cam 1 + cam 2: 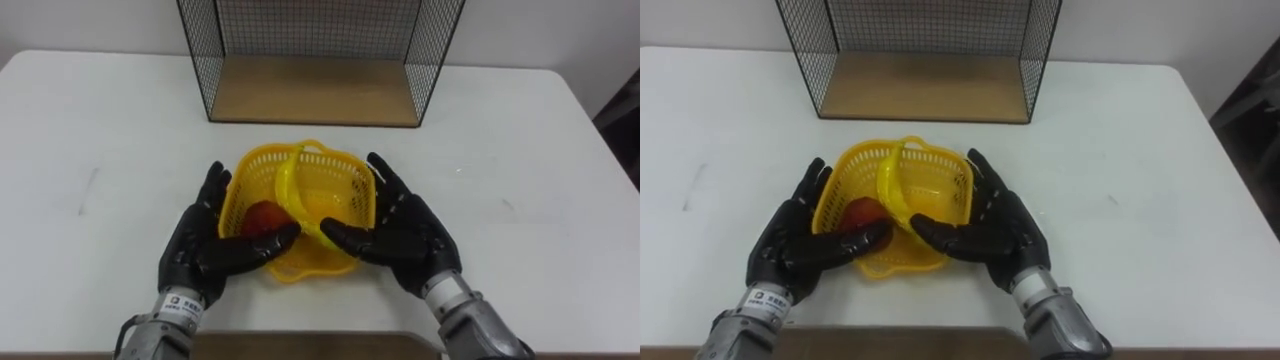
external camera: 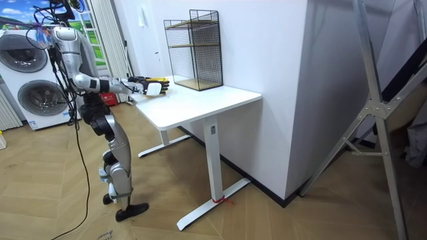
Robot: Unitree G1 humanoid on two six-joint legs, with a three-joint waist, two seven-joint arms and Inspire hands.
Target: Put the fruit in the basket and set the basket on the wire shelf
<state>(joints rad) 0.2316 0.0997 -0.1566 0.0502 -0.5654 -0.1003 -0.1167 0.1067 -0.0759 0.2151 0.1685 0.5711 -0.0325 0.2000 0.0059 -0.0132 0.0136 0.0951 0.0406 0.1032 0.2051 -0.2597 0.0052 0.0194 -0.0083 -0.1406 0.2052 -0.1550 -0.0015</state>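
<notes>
Two hands flank the yellow basket [image 1: 335, 157] near the front edge of the white table [image 1: 520, 180]. Left hand [image 1: 205, 245]: fingers straight and laid up along the basket's left wall, thumb reaching across the near wall. Right hand [image 1: 405, 235]: mirror pose, fingers flat on the right wall, thumb pointing in over the near rim. Neither hand is closed round anything, so this is a flat-palmed squeeze from both sides. The basket sits on the table, and whether it is lifted at all cannot be told. Inside it, on the left, lies one red-orange fruit [image 1: 262, 217], so the loading step looks done. A yellow banana lies across the inside. Judgement on handling: thin plastic mesh, light, likely to flex and bow inward if pressed hard. The smooth walls may slip between straight fingers, and the single round fruit may roll and shift the load off-centre. Best hold is probably low on both walls with thumbs under the near rim, even pressure, kept level. Beyond the basket, a little apart, stands the wire shelf [image 1: 315, 90], open front towards the robot, its wooden base bare. The room view shows the robot standing at the table's end with both arms out
</notes>
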